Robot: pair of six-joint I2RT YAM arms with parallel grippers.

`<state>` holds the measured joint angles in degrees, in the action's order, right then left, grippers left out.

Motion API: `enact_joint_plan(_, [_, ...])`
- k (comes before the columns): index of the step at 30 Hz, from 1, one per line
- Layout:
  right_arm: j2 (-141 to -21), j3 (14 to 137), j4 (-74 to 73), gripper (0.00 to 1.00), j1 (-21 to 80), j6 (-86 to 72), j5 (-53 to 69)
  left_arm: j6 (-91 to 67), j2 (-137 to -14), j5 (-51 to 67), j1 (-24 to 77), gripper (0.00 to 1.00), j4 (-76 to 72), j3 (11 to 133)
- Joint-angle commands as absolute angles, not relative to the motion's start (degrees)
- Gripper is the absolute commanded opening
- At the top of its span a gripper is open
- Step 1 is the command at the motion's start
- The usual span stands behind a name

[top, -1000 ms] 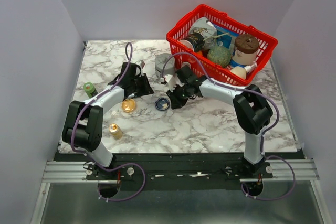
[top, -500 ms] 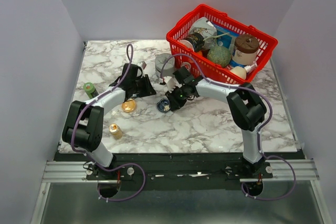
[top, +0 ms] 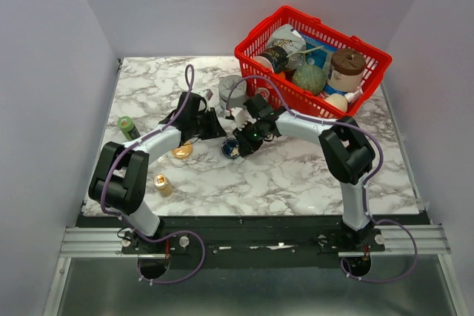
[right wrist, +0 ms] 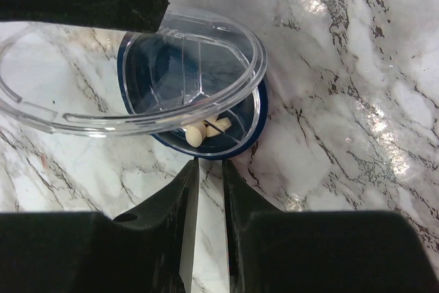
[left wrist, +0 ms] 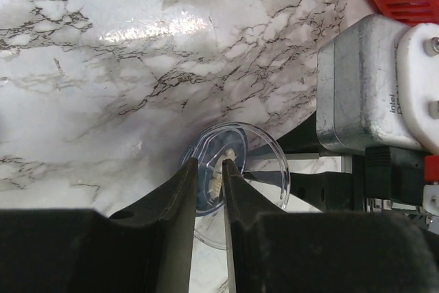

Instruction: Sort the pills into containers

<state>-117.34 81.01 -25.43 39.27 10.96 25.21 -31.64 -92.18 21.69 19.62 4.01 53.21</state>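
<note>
The dark blue container [right wrist: 259,116] lies on the marble with a few pale pills [right wrist: 195,135] in it. A clear round lid [right wrist: 82,94] hangs tilted over it, and my left gripper [left wrist: 210,164] is shut on the lid's rim [left wrist: 264,162]. My right gripper [right wrist: 210,162] sits just in front of the blue container, slightly open with nothing between its fingers. From above, both grippers meet at the blue container [top: 227,148], left gripper [top: 213,125] on its left and right gripper [top: 237,143] on its right. The orange container [top: 181,151] lies to the left, partly under the left arm.
A red wire basket [top: 370,53] full of items stands at the back right. A grey round block [top: 231,90] stands just behind the grippers. A green bottle [top: 127,126] and a small gold-capped bottle [top: 162,183] stand at the left.
My left gripper has moved right, bringing the clear lid over the blue container. The right gripper has shifted slightly and stays beside the container.
</note>
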Motion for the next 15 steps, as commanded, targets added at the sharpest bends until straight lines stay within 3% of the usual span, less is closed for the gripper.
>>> enact_joint_plan(1, [-117.69, 82.09, -25.14, 0.27, 39.37, 10.72, 26.37, -31.47, -93.34, 20.40, 20.21, 0.28, 4.65, 52.38])
enact_joint_plan(15, [-116.46, 81.91, -25.22, 0.28, 39.38, 11.25, 27.07, -29.09, -93.69, 15.83, 20.21, 0.29, 8.52, 55.63])
